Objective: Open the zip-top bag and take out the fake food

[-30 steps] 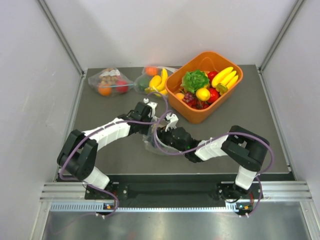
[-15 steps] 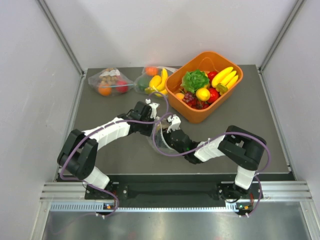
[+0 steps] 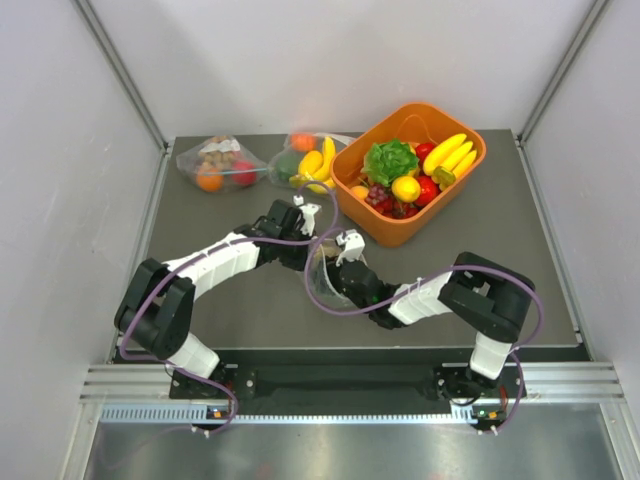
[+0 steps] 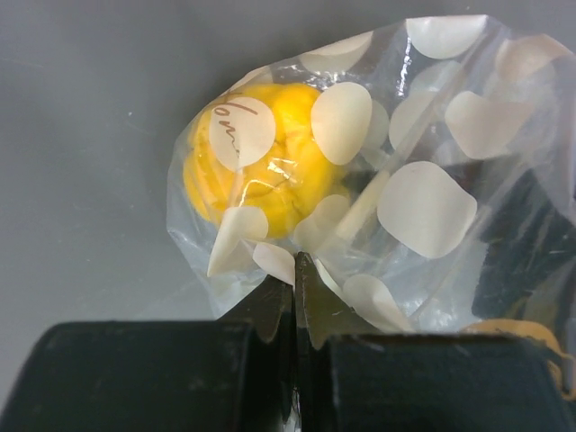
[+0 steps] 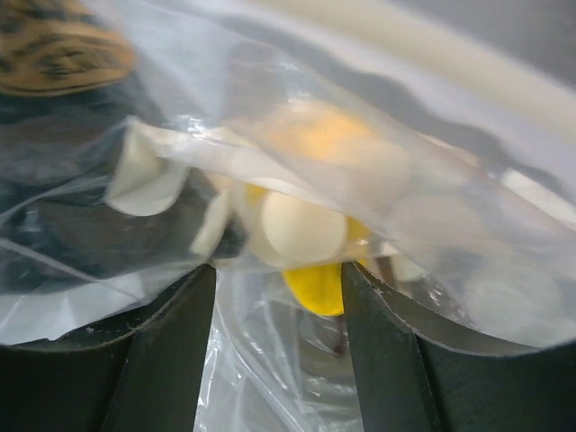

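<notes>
Since the bag [image 4: 423, 207] is light, slippery film, its rim is best gripped. Mid-table, it is pinched by the closed left gripper [image 4: 294, 270]; the right gripper [image 5: 279, 290] is spread around it.

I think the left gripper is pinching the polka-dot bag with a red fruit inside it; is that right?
Not quite. The fake food inside the zip-top bag is yellow, not red, as the left wrist view shows. The left gripper is indeed shut on the bag's plastic.
</notes>
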`<state>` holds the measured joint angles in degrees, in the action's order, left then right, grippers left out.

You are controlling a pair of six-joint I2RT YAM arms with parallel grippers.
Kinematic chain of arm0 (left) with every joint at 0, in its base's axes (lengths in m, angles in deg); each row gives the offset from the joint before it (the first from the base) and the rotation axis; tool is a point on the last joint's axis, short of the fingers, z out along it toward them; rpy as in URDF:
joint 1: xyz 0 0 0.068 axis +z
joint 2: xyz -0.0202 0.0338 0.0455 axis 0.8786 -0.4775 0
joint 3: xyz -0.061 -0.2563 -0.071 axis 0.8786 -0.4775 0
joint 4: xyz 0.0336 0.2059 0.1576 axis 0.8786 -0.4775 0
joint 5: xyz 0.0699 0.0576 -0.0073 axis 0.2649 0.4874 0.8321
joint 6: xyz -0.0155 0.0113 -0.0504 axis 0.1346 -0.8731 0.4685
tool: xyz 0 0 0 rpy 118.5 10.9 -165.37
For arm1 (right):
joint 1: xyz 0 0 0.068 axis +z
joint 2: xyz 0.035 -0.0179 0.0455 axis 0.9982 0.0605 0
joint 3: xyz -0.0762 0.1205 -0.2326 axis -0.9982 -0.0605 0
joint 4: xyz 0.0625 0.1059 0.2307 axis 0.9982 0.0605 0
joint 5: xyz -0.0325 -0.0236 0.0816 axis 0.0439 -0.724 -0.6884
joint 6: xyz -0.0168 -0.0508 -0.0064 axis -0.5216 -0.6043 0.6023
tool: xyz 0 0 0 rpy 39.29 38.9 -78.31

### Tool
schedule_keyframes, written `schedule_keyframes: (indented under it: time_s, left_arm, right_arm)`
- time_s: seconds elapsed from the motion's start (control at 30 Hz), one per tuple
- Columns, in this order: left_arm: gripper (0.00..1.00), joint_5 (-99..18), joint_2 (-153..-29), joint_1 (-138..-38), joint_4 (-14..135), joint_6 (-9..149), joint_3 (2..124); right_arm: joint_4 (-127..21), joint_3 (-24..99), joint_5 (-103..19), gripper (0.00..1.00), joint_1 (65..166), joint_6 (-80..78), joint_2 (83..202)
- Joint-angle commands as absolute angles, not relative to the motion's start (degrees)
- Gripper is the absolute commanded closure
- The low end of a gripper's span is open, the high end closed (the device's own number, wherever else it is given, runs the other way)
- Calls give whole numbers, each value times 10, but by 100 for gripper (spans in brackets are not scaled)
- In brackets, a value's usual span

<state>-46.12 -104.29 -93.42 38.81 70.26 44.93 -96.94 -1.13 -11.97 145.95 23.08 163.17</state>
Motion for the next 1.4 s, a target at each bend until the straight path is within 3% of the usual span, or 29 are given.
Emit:
schedule_keyframes:
  time_s: [0.0,0.3,0.43,1.1,1.2,1.33,1.37]
  left_arm:
    - [100,-506,-1052,-936,351,699,464]
    - [100,-493,-1060,-936,342,695,469]
    - [100,-492,-1065,-936,342,694,469]
    - [100,-622,-1077,-937,351,676,475]
    - [100,-627,-1076,-938,353,674,475]
    - [100,-612,-1072,-939,350,672,475]
    - [100,-608,-1073,-938,350,672,475]
  right_arm:
    - [-904,-7,-47,43,1455,207,1624]
    - [-932,-44,-44,42,1448,218,1596]
    - [-1020,-96,-100,41,1435,231,1577]
    - [-948,6,-143,46,1433,154,1648]
    - [-936,20,-144,61,1433,152,1654]
    - [-924,27,-148,96,1433,149,1657]
    - [-928,23,-149,99,1433,149,1650]
